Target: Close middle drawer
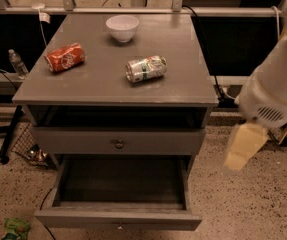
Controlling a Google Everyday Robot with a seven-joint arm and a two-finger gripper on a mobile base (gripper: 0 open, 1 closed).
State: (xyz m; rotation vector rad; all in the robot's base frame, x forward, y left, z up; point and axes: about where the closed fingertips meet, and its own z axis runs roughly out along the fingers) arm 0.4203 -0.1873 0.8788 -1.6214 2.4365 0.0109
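the middle drawer (118,219) stood pulled well out at the foot of the desk (183,84), its front facing the camera and its small knob (119,227) at the bottom edge of the view. its long axis ran side to side, so the shutting push would likely go straight back across that axis, into the desk. the tool (243,146) hung in the air off the desk's right side, above and right of the drawer front, well apart from it and touching nothing. whether its jaws were apart or together could not be told. it would probably need to drop and swing left to the front's middle.
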